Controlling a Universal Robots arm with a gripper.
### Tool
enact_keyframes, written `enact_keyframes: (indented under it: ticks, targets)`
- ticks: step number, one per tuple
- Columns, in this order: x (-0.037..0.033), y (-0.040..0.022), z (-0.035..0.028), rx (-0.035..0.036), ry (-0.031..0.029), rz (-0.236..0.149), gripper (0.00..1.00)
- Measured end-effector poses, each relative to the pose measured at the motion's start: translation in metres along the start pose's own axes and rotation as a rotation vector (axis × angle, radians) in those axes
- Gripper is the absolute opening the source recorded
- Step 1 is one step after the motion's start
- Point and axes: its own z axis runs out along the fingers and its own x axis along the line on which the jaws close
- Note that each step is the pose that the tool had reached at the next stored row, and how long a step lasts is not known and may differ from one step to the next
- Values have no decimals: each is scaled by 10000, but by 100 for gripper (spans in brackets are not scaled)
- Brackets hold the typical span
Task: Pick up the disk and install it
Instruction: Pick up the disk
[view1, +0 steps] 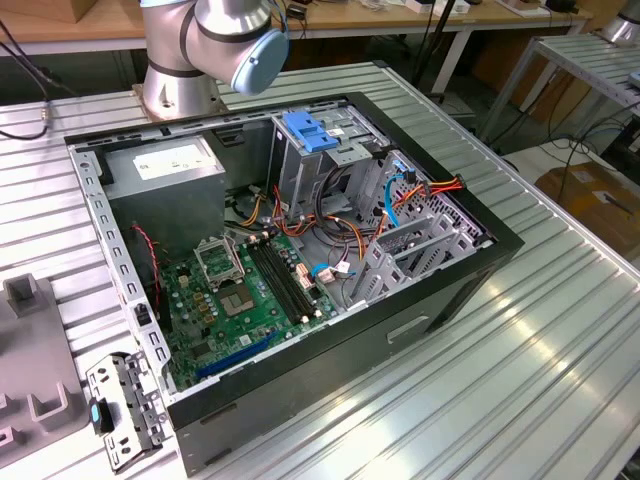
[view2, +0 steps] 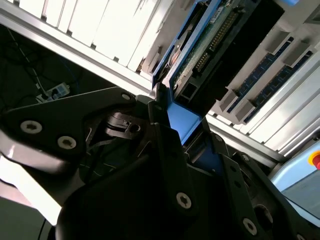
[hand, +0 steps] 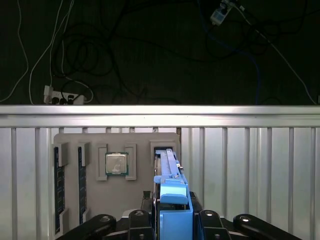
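In both wrist views my gripper (hand: 174, 212) (view2: 175, 127) is shut on the disk (hand: 172, 192) (view2: 220, 40), with a black finger on each flat side. The disk stands on edge. In the first wrist view I see it edge-on, with its blue plastic frame toward the camera. Its far end sits at a slot of a grey holder tray (hand: 142, 190). The second wrist view shows its green circuit-board side and blue frame. In the exterior view the open computer case (view1: 450, 290) lies on the ribbed table, with the arm's base (view1: 180, 80) behind it.
The grey tray also holds a processor chip (hand: 116, 163) and memory sticks (hand: 59, 195). Past the table's edge rail (hand: 250, 117) lies a dark floor with cables. Inside the case are a motherboard (view1: 235, 300), a grey power box (view1: 165, 165) and a drive cage with a light-blue latch (view1: 310, 130).
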Motion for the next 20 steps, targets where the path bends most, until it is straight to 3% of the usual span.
enact_keyframes:
  ticks: [4,13,20]
  targets:
    - [0,-1,-86,0,0,0,37]
    - [0,-1,-100,-1,0,0,37]
    - [-1,-1,-163,0,-6,0,37]
